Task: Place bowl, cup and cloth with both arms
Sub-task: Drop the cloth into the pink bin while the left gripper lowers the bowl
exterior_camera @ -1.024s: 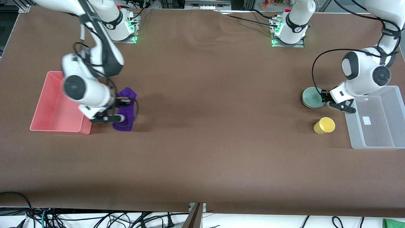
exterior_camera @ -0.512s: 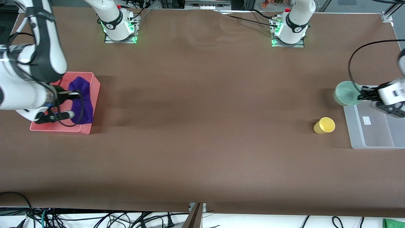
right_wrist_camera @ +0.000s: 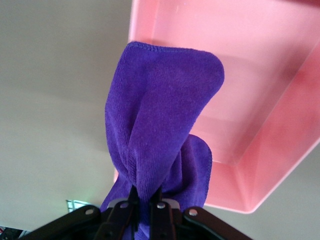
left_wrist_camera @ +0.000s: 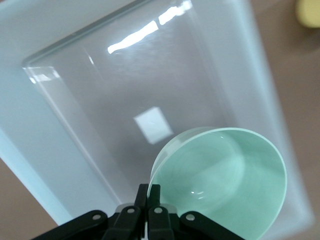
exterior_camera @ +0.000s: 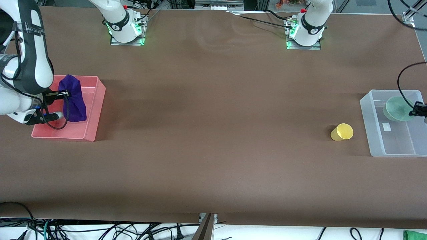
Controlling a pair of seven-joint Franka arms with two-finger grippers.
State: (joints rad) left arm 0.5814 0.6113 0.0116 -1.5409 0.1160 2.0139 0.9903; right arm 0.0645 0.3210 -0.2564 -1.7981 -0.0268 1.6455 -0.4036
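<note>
From the front, I'm holding the purple cloth (exterior_camera: 72, 99) over the pink bin (exterior_camera: 95, 110) and the bowl (exterior_camera: 398, 108) over the clear bin (exterior_camera: 375, 130); the yellow cup (exterior_camera: 342, 132) is standing beside it. Left wrist: left gripper (left_wrist_camera: 148, 196) is pinching the bowl's rim. Right wrist: right gripper (right_wrist_camera: 145, 197) is clamping the cloth.
</note>
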